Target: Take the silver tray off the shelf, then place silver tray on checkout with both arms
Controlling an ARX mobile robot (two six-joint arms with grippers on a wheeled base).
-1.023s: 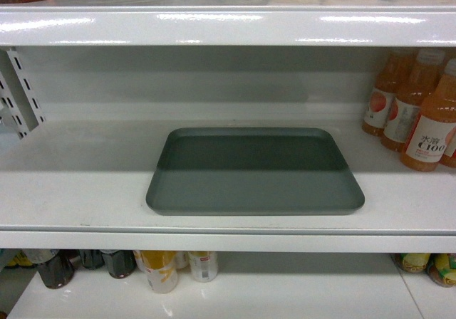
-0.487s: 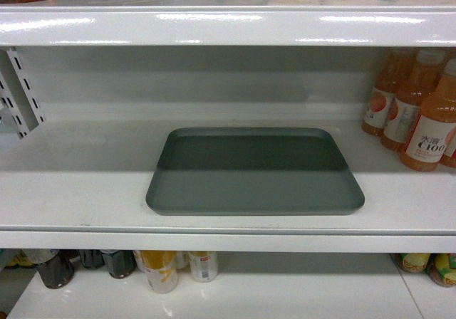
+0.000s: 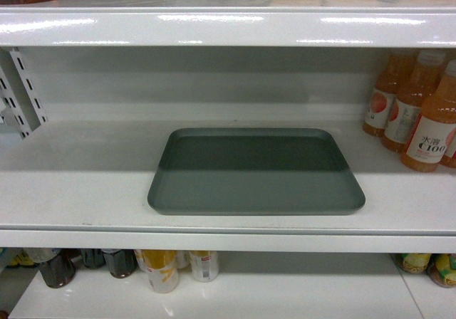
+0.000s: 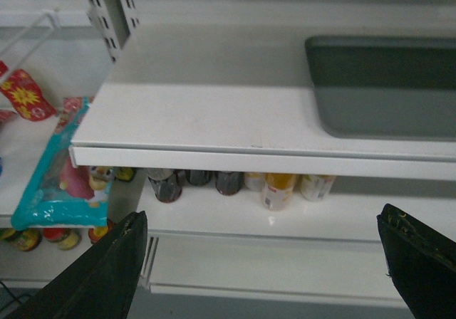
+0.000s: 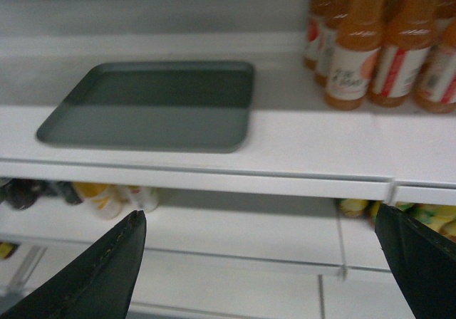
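Nothing was done yet: the silver tray (image 3: 255, 171) lay flat on the shelf (image 3: 78, 191), both grippers (image 4: 263, 262) (image 5: 260, 262) spread wide, short of it.

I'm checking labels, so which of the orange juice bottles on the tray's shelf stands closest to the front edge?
The orange juice bottle with the "100" label, leftmost in the front row and nearest the shelf front; two other bottles stand behind it toward the back wall, right of the silver tray.

silver tray (image 4: 385, 84) on shelf (image 4: 214, 119), left gripper (image 4: 263, 262) jaws apart
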